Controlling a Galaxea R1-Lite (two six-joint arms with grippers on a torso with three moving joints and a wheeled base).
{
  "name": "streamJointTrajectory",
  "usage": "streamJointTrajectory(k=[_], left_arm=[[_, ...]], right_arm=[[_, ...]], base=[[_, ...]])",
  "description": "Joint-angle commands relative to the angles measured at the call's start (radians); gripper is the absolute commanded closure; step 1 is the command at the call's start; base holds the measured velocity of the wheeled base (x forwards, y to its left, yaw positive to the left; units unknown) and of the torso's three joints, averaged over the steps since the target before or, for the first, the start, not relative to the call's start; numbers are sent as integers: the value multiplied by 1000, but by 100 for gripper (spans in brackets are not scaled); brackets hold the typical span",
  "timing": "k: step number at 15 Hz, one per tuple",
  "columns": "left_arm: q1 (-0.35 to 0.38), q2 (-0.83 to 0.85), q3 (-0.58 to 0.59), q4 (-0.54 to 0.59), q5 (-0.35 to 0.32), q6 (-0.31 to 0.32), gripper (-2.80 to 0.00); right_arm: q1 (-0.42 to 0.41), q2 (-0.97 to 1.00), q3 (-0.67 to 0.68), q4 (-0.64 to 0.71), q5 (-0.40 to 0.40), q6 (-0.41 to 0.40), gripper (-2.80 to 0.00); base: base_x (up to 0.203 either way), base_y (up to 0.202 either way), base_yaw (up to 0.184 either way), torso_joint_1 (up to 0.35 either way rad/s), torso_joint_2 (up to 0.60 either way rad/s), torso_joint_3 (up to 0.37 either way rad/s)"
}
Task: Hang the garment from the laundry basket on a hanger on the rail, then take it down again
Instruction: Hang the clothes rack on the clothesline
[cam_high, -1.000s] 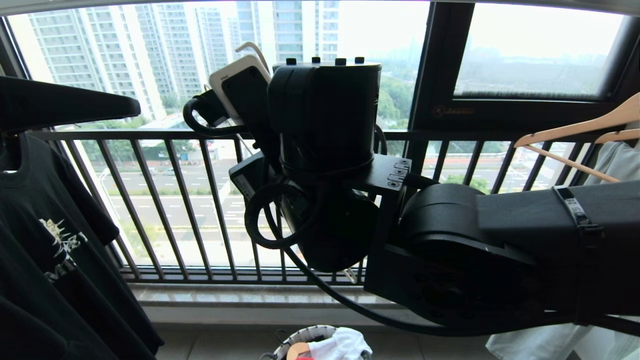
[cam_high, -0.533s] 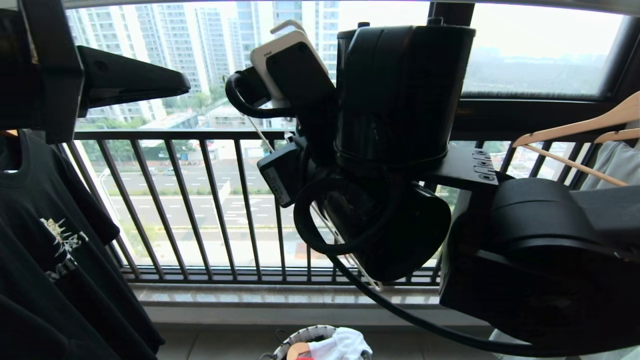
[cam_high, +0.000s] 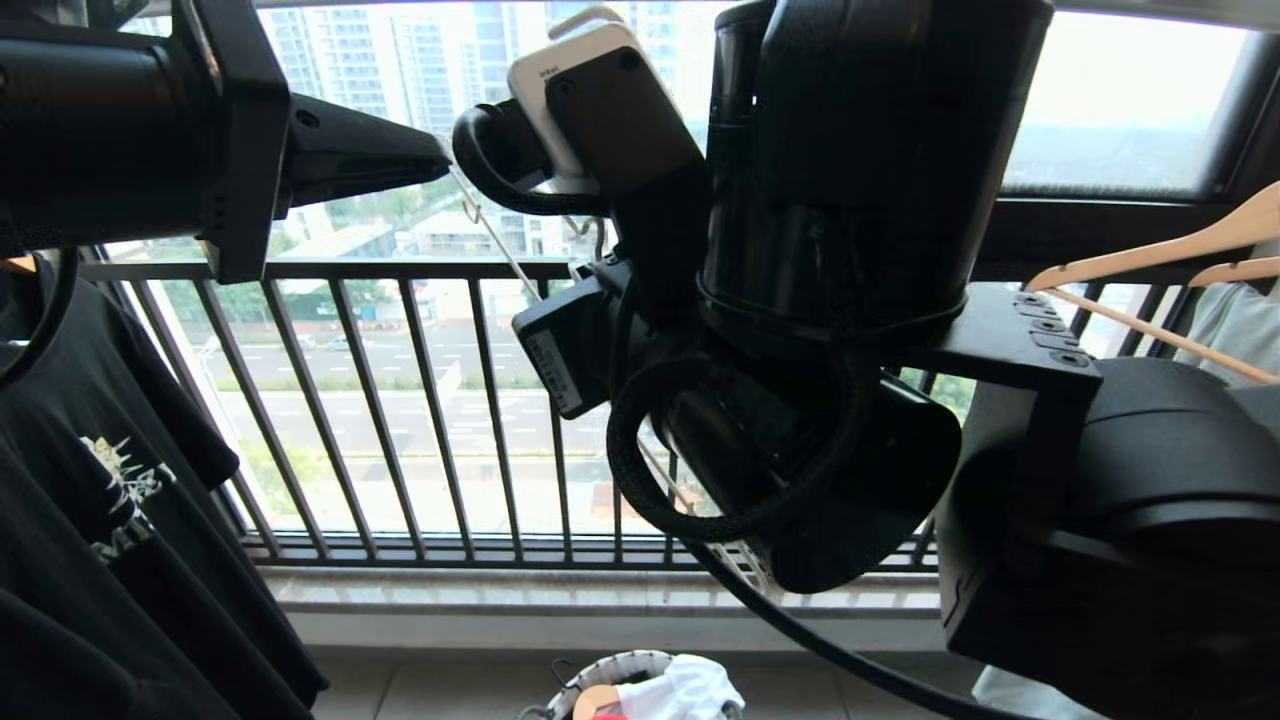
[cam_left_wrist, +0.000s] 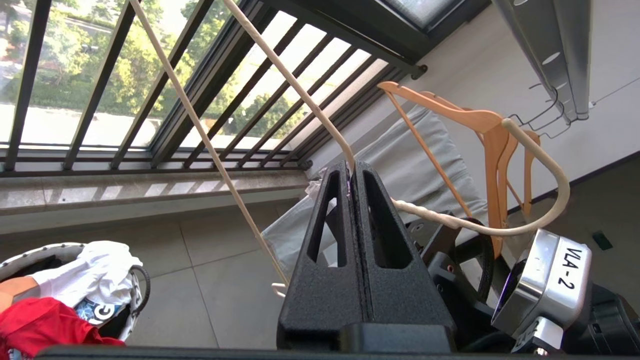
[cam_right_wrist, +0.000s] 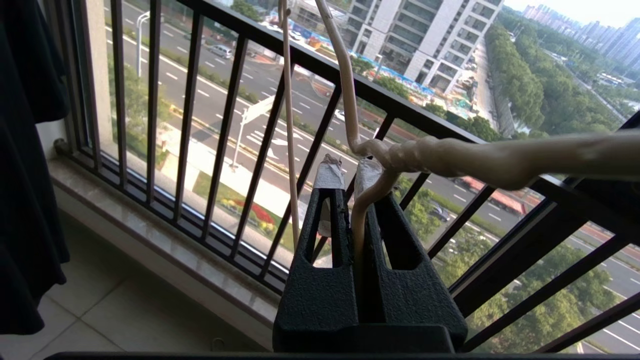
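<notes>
Daylight from a tall window fills the head view, where a black barred railing (cam_high: 400, 400) is set above a pale stone sill and a tiled floor (cam_high: 440, 690); at the bottom edge of the floor the laundry basket (cam_high: 640, 690) is seen with white cloth on top. A black printed T-shirt (cam_high: 110, 500) hangs at the left, wooden hangers (cam_high: 1150, 260) at the right, and both arms are raised before the glass. In the left wrist view the left gripper (cam_left_wrist: 351, 172) is pressed together on the thin white hanger (cam_left_wrist: 280, 75), whose wires run slantwise upward from the jaws while its hook curves round toward the right arm's camera; the grey rail (cam_left_wrist: 555, 55) with round holes is seen overhead in the corner, and the garment (cam_left_wrist: 45, 325) lies red in the basket beside the floor. In the right wrist view the right gripper (cam_right_wrist: 350, 172) is pinched on the hanger's twisted neck, the shoulder wires rising steeply against the railing.
</notes>
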Motion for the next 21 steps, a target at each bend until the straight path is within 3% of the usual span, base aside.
streamJointTrajectory(k=[1, 15, 21], left_arm=[[-1, -6, 7, 0, 0, -1, 0], [-2, -77, 7, 2, 1, 19, 0], [-2, -87, 10, 6, 0, 35, 0]], right_arm=[[0, -8, -2, -3, -5, -2, 0], [-238, -115, 48, -6, -30, -6, 0], [-286, -114, 26, -1, -14, -10, 0]], base=[[0, 0, 0, 0, 0, 0], [0, 0, 0, 0, 0, 0], [0, 0, 0, 0, 0, 0]])
